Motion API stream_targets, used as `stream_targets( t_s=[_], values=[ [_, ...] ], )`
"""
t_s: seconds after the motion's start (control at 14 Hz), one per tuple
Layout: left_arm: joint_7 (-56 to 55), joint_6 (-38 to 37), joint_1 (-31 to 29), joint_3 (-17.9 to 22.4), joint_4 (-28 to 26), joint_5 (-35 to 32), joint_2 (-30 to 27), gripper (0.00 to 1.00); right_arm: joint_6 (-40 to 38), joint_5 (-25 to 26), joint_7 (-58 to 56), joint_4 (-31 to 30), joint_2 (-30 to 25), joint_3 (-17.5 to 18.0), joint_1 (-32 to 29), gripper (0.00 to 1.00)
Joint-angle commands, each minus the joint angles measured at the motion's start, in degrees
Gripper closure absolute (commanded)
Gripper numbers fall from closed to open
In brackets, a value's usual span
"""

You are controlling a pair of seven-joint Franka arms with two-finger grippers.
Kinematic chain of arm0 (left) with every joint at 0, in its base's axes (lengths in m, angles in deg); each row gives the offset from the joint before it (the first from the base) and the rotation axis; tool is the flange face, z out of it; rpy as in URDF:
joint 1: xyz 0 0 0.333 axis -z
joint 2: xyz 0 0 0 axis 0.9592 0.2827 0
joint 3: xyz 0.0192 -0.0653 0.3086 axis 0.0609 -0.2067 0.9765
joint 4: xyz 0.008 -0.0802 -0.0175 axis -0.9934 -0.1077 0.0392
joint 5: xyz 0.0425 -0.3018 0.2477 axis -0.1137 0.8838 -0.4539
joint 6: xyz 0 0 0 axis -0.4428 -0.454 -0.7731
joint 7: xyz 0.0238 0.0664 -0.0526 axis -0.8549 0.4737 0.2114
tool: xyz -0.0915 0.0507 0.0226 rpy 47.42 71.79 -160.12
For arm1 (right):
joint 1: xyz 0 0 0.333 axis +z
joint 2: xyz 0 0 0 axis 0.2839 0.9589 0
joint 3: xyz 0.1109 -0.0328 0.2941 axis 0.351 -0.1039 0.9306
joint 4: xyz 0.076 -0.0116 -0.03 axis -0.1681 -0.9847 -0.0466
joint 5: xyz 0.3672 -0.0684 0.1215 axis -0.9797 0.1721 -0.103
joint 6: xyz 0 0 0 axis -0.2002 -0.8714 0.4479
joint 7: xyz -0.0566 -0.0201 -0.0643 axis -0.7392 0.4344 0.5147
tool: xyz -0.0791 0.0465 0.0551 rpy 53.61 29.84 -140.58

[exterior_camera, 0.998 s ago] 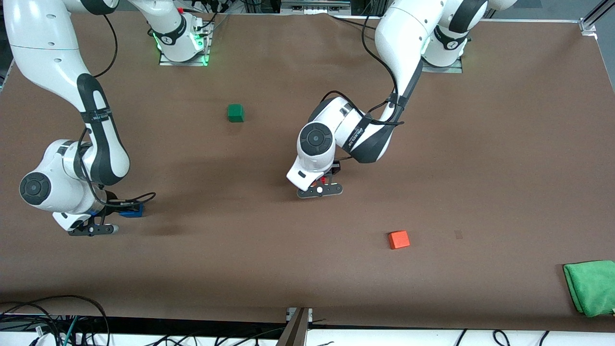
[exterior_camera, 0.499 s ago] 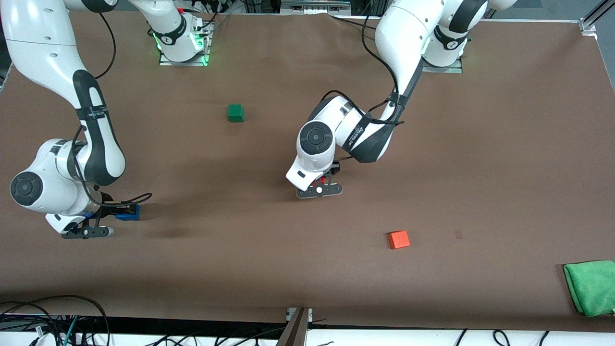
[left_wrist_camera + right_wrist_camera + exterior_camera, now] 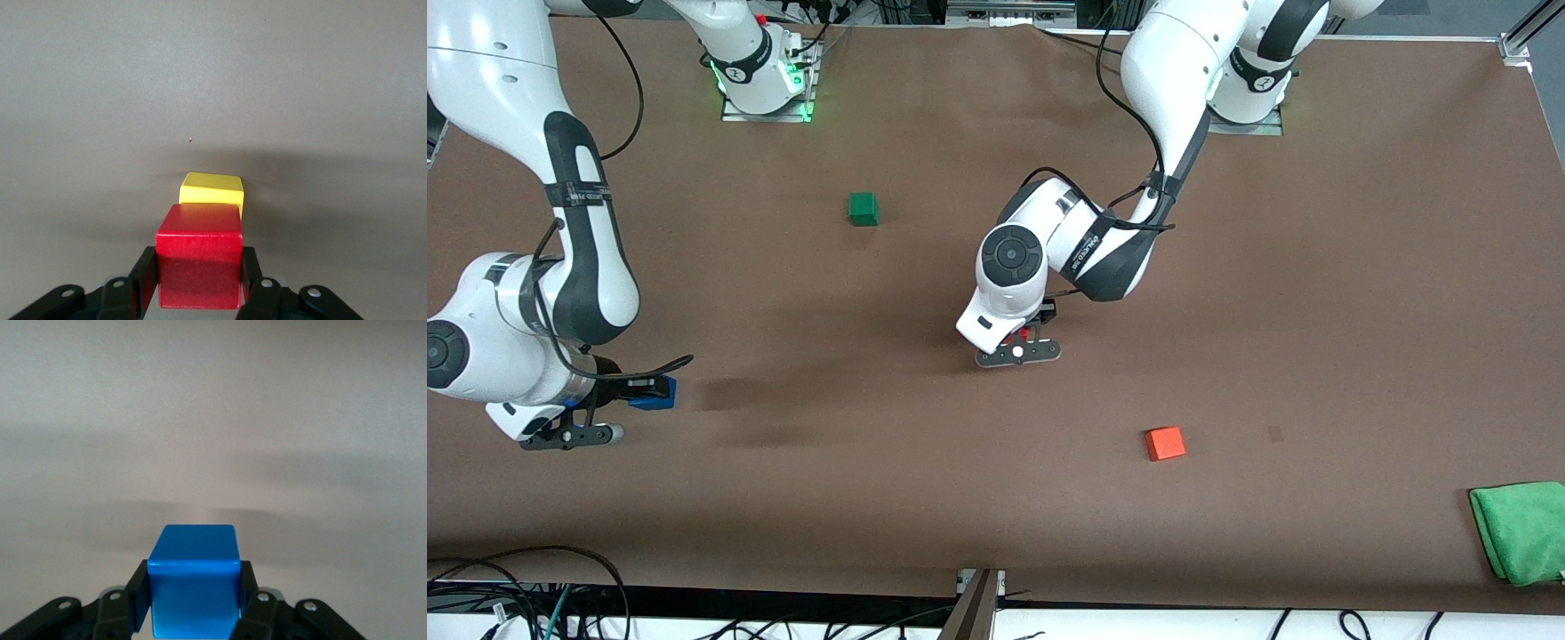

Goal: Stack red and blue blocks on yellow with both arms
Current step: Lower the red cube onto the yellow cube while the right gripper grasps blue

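Note:
My left gripper (image 3: 199,268) is shut on the red block (image 3: 199,257), one black finger on each side. The yellow cube (image 3: 212,192) rests on the table just under the red block and partly covered by it. From the front, only a sliver of the red block (image 3: 1024,332) shows under the left gripper (image 3: 1028,339) at mid-table, and the yellow cube is hidden by that hand. My right gripper (image 3: 193,590) is shut on the blue block (image 3: 193,580). It holds the blue block (image 3: 660,397) over the right arm's end of the table, seen from the front with the right gripper (image 3: 649,391).
A green cube (image 3: 863,208) lies nearer the robots' bases than the left hand. An orange cube (image 3: 1165,443) lies nearer the front camera, toward the left arm's end. A green cloth (image 3: 1522,531) sits at the table's front corner on that end.
The right arm has carried the blue block farther toward its own end of the table. The left arm has stayed where it was with the red block.

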State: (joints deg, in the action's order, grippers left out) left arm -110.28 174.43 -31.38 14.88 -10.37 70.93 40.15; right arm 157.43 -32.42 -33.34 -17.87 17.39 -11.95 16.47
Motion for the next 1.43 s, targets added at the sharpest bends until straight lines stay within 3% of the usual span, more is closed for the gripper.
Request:
stream_targets(
  t_s=[0.0,0.43,0.93,1.35],
  values=[
    [-0.1,0.0,0.3,0.6,1.5,1.4,0.9,0.64,-5.6,-1.1,-1.4,3.8,-0.6,0.3,-0.3,0.61],
    [-0.1,0.5,0.3,0.7,1.5,1.4,1.0,0.44,-14.1,-0.8,-1.1,10.1,-1.0,0.5,0.7,0.62],
    [-1.1,0.8,0.3,0.7,1.6,1.4,1.0,0.15,-15.7,-1.0,0.5,11.6,-1.7,0.5,4.6,0.65],
    [-1.8,-2.5,0.3,0.3,1.8,1.6,-0.1,0.11,-16.7,-1.1,5.7,12.0,-2.2,0.5,9.4,0.65]
  ],
)
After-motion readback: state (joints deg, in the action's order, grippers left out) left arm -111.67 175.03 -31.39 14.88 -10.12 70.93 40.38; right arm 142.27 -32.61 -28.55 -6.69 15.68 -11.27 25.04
